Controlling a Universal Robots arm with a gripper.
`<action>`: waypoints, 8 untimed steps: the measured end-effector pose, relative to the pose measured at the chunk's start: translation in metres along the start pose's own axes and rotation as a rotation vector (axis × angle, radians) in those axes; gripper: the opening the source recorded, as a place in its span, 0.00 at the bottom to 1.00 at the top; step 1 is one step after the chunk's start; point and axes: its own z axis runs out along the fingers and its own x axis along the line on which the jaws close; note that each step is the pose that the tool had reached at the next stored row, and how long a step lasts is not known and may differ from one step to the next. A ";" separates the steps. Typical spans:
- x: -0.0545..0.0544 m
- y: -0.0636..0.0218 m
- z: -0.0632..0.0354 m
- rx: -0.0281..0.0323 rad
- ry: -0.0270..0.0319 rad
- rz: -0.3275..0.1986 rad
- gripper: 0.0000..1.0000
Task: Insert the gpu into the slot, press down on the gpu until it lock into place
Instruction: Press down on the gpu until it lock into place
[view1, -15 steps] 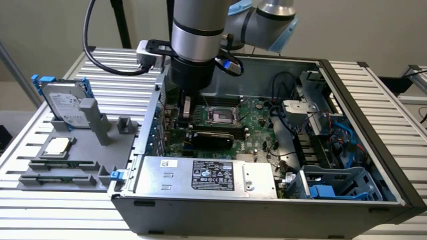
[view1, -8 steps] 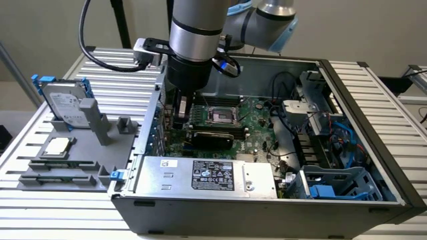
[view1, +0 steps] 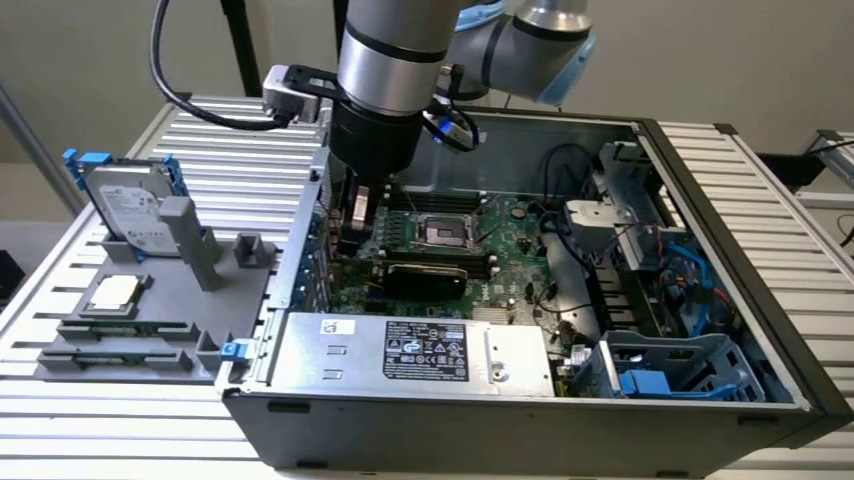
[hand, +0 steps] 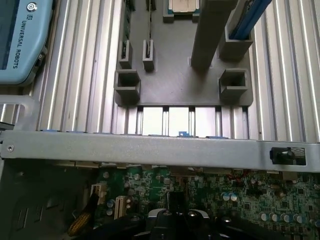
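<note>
- The claw (view1: 356, 205) is low inside the case (view1: 694, 330), just to the exterior view's left of the socket (view1: 441, 232). Its fingers are pressed together.
- The gpu (view1: 355, 236) seems to stand on its edge to the exterior view's front right of the claw, in front of the socket.
- I cannot tell if the claw pinches the card, rests on its top edge or does neither. How deep the card sits in the slot is hidden.
- In my judgement the card is light, thin and stiff, but fragile. It bends or cracks if the force comes at an angle.
- The best place for holding is the bare top edge near the middle, away from the small parts and the contacts.
</note>
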 end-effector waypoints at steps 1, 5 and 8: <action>0.000 0.0002 -0.0012 -0.0029 0.0022 0.000 0.11; 0.000 0.0004 -0.0023 -0.0132 0.0182 0.003 0.11; -0.001 0.0004 -0.0023 -0.0185 0.0245 0.008 0.11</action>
